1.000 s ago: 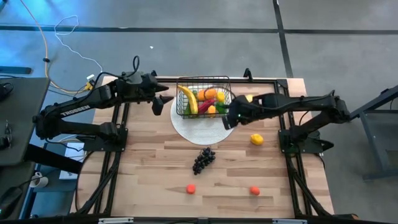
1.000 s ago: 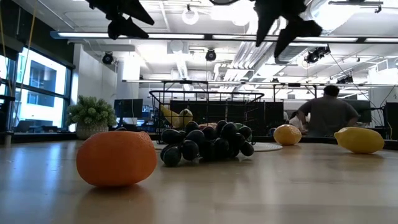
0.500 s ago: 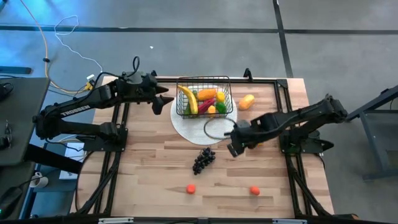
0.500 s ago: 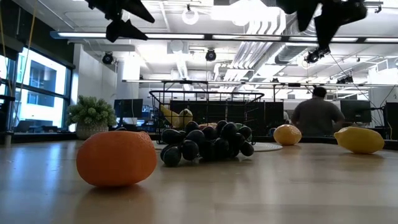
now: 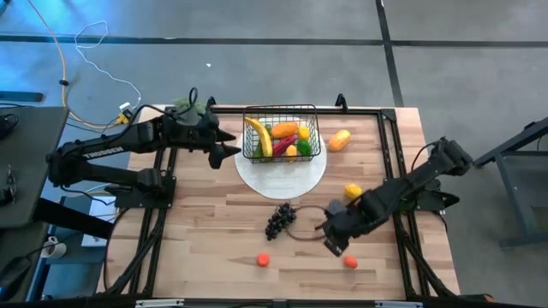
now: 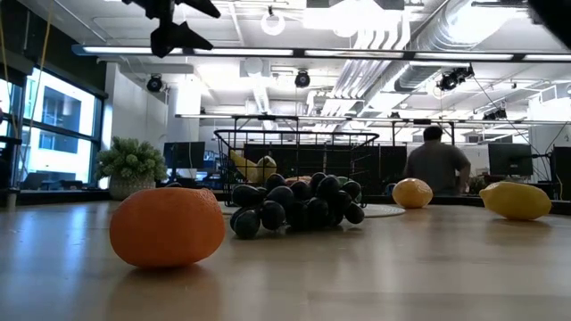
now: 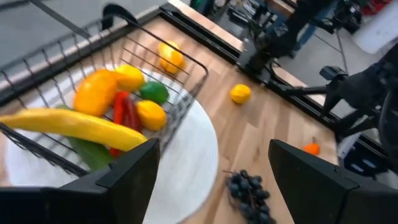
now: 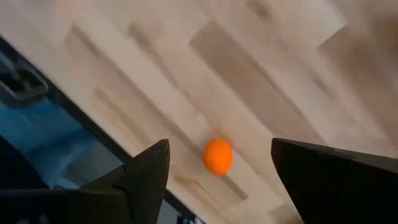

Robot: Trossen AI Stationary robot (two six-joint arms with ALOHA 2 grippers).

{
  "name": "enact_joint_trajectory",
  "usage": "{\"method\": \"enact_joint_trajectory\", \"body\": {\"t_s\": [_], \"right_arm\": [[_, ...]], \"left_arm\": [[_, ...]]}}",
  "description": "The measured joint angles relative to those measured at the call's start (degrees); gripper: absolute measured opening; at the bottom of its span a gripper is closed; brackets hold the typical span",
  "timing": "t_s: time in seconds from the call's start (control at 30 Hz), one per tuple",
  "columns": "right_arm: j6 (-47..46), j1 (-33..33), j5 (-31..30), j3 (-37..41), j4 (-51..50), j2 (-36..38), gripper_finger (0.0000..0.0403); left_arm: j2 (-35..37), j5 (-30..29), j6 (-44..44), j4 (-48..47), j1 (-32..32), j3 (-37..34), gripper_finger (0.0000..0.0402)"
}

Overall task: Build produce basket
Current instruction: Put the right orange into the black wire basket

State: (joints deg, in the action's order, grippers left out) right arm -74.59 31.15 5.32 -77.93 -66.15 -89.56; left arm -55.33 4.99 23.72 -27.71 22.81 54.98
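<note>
The black wire basket (image 5: 281, 133) stands on a round white plate (image 5: 282, 178) at the table's far middle. It holds a banana (image 7: 74, 124), a mango, a red chilli, lemons and green pieces. My left gripper (image 5: 233, 145) is open and empty in the air by the basket's left side; it also shows in the left wrist view (image 7: 214, 149). My right gripper (image 5: 332, 244) is open and empty above the table's near right part. A small orange (image 8: 217, 155) lies on the wood ahead of its fingers. The grape bunch (image 5: 280, 220) lies on the table near the middle.
A second small orange (image 5: 263, 259) lies near the front edge. A lemon (image 5: 353, 191) and a yellow-orange fruit (image 5: 340, 139) lie to the right of the plate. A spiky green plant (image 6: 131, 160) stands at the far left. A person (image 6: 437, 165) moves in the room behind.
My right gripper has swung from the basket's right side toward the table's near edge, staying open and empty, and now hangs by the near right small orange. My left gripper has shifted a little toward the near edge. No produce has moved.
</note>
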Motion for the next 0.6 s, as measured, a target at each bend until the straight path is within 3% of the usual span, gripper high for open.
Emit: {"method": "enact_joint_trajectory", "body": {"t_s": [0.6], "right_arm": [[1.3, 8.6, 5.7, 0.0, 2.5, -13.5, 0.0261]], "left_arm": [[0.0, -0.7, 7.4, -1.2, -12.5, 0.0, 0.0291]]}}
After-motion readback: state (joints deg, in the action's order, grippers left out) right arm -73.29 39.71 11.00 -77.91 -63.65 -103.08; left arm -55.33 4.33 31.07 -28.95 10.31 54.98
